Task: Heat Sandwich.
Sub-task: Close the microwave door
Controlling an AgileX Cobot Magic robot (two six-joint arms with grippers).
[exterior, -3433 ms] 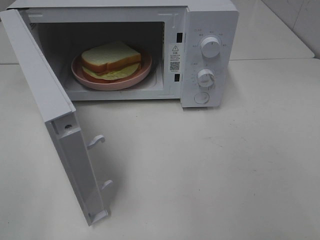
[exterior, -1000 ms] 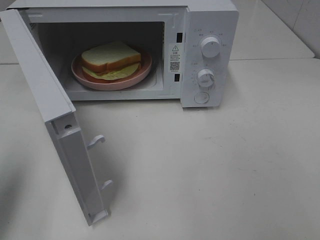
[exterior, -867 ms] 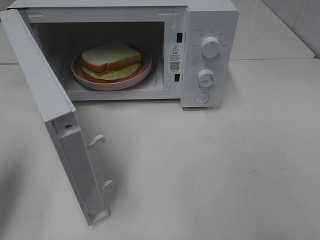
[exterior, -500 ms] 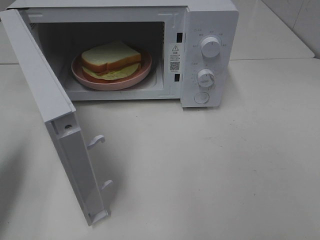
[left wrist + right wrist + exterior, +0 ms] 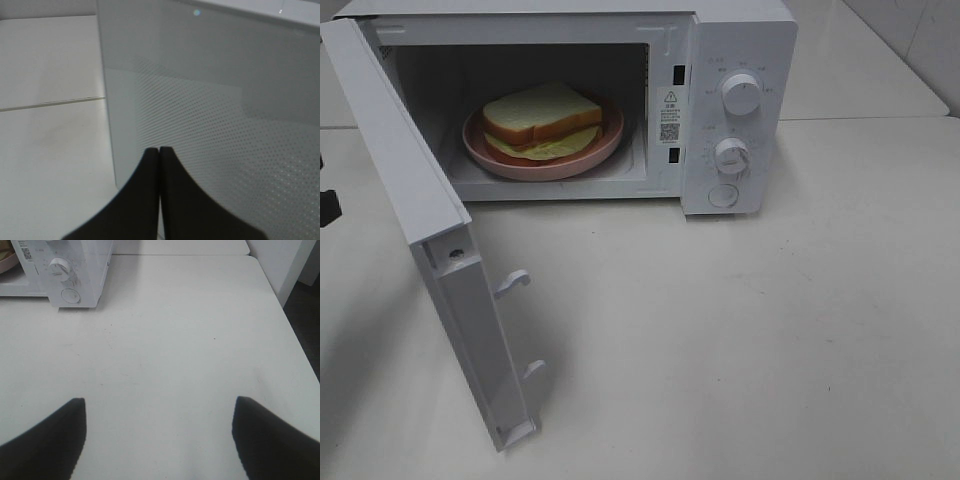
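The sandwich (image 5: 540, 118), pale bread with green filling, lies on a pink plate (image 5: 590, 150) inside the white microwave (image 5: 740, 40). The microwave door (image 5: 410, 170) stands wide open, swung out toward the front left. My left gripper (image 5: 326, 205) shows only as a dark bit at the left edge of the high view, on the outer side of the door. In the left wrist view this gripper (image 5: 159, 150) is shut and empty, its tips close to the door's dotted window (image 5: 225, 100). My right gripper (image 5: 160, 401) is open over bare table, away from the microwave (image 5: 85, 270).
Two knobs (image 5: 741, 93) (image 5: 731, 155) and a round button (image 5: 723, 196) sit on the microwave's right panel. Door latch hooks (image 5: 515, 282) stick out from the door's free edge. The white table (image 5: 770, 330) ends at an edge to the right (image 5: 295, 340).
A dark part of my left gripper has come into the high view at the left edge, beside the open door. Sandwich, plate and door have not moved.
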